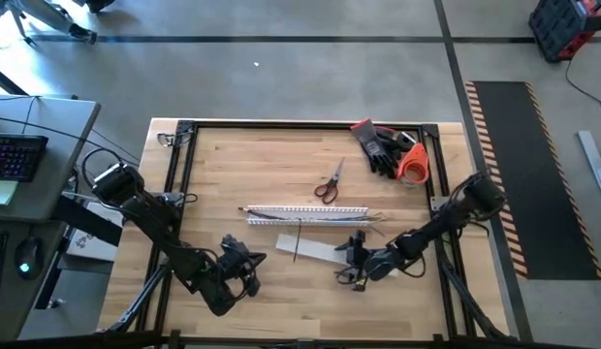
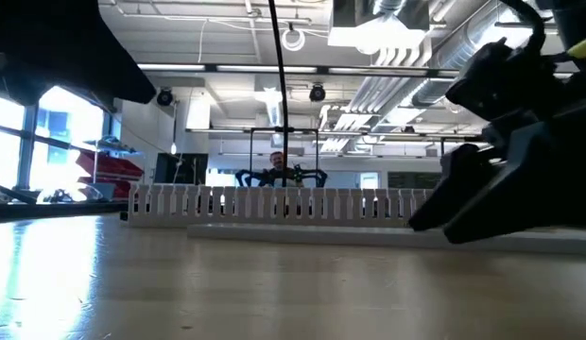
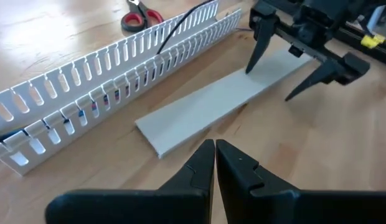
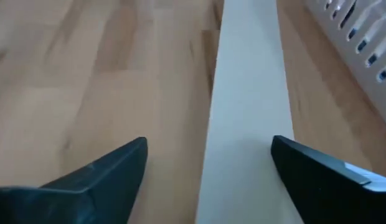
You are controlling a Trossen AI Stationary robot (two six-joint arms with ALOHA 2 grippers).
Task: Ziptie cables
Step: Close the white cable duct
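- Right claw (image 1: 353, 275), lower centre-right of the high view: its fingers stand wide apart and empty, straddling the middle of the flat white strip (image 1: 318, 250). The right wrist view shows the strip (image 4: 249, 118) running away between the two dark fingertips (image 4: 112, 163), neither visibly pressing it. The stance suggests the strip is either just set down or about to be taken.
- Left claw (image 1: 244, 264), lower left of centre in the high view: fingers pressed together, holding nothing. In the left wrist view the closed fingertips (image 3: 211, 163) point toward the strip's near corner (image 3: 180, 127); this arm appears to wait, out of the right arm's way.
- Flat white strip: lies flat on the counter (image 1: 233, 174), slanted, just in front of the duct. It is probably the duct's cover, laid aside so that the channel is open.
- White slotted duct (image 1: 305, 213), centre of the high view: lies left to right across the counter, open side up. The low view shows its comb teeth (image 2: 274, 202) as a low fence across mid-frame.
- Cables (image 1: 299, 231): a thin dark zip tie tail sticks out from the duct over the white strip in the high view; in the left wrist view it rises from the near wall toward the upper middle of the frame. Coloured wire shows through the slots. The zip tie is round the duct's near wall.
- Scissors (image 1: 328, 183), above the duct: red-handled, closed, likely kept for trimming tie ends.
- Gloves (image 1: 378, 147) and an orange object (image 1: 413, 165), upper right of the counter: well clear of the work.
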